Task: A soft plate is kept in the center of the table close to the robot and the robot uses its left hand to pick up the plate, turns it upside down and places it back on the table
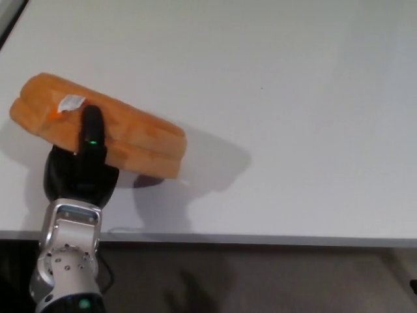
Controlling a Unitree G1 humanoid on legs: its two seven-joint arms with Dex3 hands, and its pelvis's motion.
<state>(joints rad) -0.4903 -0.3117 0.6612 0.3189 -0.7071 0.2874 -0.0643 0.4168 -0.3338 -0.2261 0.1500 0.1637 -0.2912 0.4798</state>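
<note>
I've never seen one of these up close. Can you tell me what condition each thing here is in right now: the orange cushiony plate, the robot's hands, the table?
Soft plate: held up off the table, tilted, white tag showing near its left end.
Left hand: shut on the plate, one finger laid across its face.
Right hand: not in view.
Table: white, bare apart from the plate's shadow.

At the left of the frame the plate is seen in a soft, even orange, with a small white tag edged in brighter orange near its upper left end. The left hand is coloured black, with one tiny green light on a finger. The wrist below is finished in silver-grey metal. The table is rendered plain white, and a dark grey-brown floor is shown along the bottom.
</note>
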